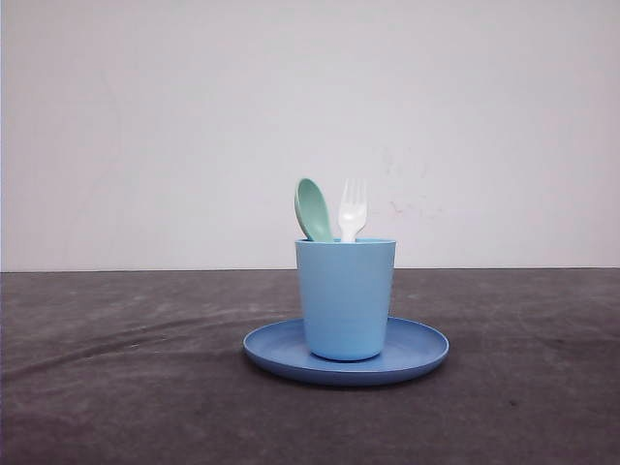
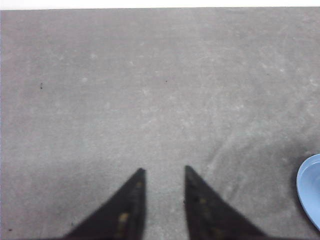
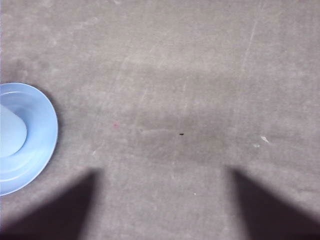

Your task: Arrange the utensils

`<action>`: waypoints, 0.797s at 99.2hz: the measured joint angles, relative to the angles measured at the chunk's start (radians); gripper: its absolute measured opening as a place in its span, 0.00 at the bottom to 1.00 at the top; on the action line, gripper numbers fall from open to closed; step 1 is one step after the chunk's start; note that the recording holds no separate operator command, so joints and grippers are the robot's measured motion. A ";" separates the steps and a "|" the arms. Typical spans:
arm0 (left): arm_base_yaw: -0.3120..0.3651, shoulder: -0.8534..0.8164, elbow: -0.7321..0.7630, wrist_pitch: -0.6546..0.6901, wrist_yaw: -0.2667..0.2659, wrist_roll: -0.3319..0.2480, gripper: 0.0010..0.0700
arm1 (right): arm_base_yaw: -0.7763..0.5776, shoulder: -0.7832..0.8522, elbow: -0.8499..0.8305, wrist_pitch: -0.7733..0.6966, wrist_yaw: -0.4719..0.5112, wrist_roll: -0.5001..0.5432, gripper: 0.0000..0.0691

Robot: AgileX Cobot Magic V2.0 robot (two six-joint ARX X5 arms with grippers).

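A pale mint-green spoon and a white fork stand upright side by side in a light blue cup. The cup sits on a round blue plate at the table's middle. My left gripper hovers over bare grey table with its black fingers apart and nothing between them; the plate's rim shows off to one side. My right gripper is open wide over bare table, empty, with the plate and the cup's side at the picture's edge.
The dark grey table stretches wide on both sides of the plate. A plain white wall stands behind it.
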 joint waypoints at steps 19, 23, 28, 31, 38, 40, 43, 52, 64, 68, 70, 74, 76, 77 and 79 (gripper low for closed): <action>0.000 0.000 0.000 -0.016 0.000 -0.001 0.01 | 0.000 0.000 0.000 0.001 0.000 0.000 0.03; 0.000 0.000 0.000 -0.022 0.000 -0.001 0.01 | 0.000 0.000 0.000 0.000 0.000 0.000 0.02; 0.000 0.000 0.000 -0.027 0.000 -0.001 0.01 | 0.000 0.000 0.000 0.001 0.000 0.000 0.01; 0.000 0.000 0.000 -0.029 0.000 -0.001 0.01 | 0.000 0.000 0.000 0.003 0.000 0.000 0.01; 0.000 0.000 0.000 -0.029 0.000 -0.001 0.01 | 0.000 0.000 0.000 0.019 -0.001 0.000 0.01; 0.000 0.000 0.000 -0.029 0.000 -0.001 0.01 | 0.000 0.000 0.000 0.025 -0.001 0.000 0.01; 0.000 0.000 0.000 -0.029 0.000 -0.001 0.01 | 0.000 0.000 0.000 0.034 -0.001 0.000 0.01; 0.000 0.000 0.000 -0.029 0.000 -0.001 0.01 | 0.000 0.000 0.000 0.055 -0.001 0.000 0.01; 0.000 0.000 0.000 -0.029 0.000 -0.001 0.01 | 0.000 0.000 0.000 0.092 -0.001 0.000 0.01; 0.000 0.000 0.000 -0.029 0.000 -0.001 0.01 | 0.000 0.000 0.000 0.105 -0.001 0.000 0.01; 0.000 0.000 0.000 -0.029 0.000 -0.001 0.01 | 0.000 0.000 0.000 0.110 -0.001 0.000 0.01; 0.000 0.000 0.000 -0.029 0.000 -0.001 0.01 | 0.000 0.000 0.000 0.122 -0.001 0.000 0.01; 0.000 0.000 0.000 -0.029 0.000 -0.001 0.01 | 0.000 0.000 0.000 0.129 -0.001 0.000 0.01; 0.000 0.000 0.000 -0.029 0.000 -0.001 0.01 | 0.000 0.000 0.000 0.132 -0.001 0.000 0.01; 0.000 0.000 0.000 -0.028 -0.005 0.000 0.01 | 0.000 0.000 0.000 0.140 -0.001 0.000 0.01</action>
